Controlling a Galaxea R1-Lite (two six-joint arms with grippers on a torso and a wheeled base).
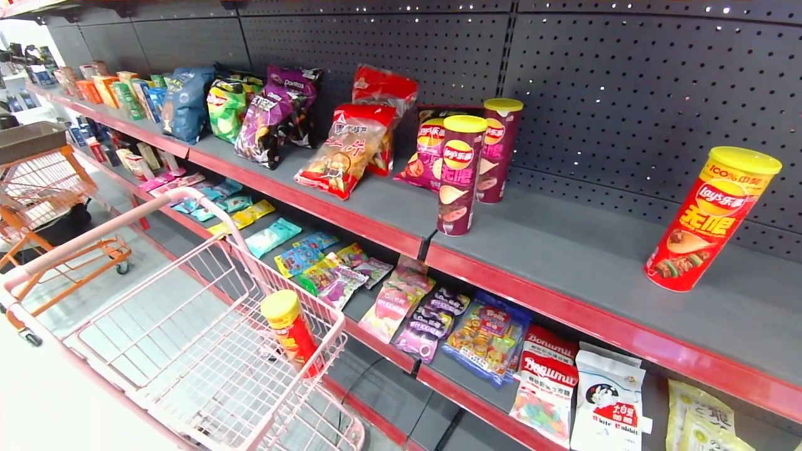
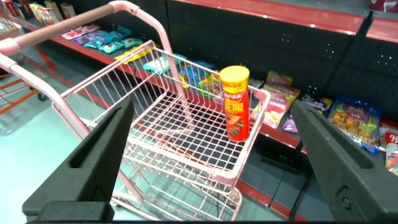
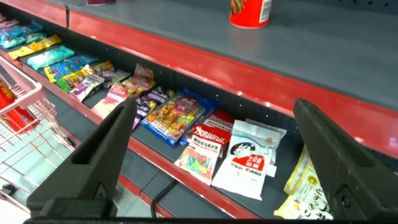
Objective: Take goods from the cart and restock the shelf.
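With the left hand (image 2: pixel 211 107) spread wide, the can (image 2: pixel 236 102) in the cart (image 2: pixel 102 73) is best gripped mid-height and kept upright.

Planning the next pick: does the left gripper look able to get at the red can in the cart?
Probably yes: left gripper is open, facing the pink cart; the red can stands upright, nothing covering it.

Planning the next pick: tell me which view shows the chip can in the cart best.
The left wrist view: the chip can stands upright, unobstructed, in a corner of the pink cart. The head view shows the can smaller, partly behind wires. The right wrist view gives at most a red sliver.
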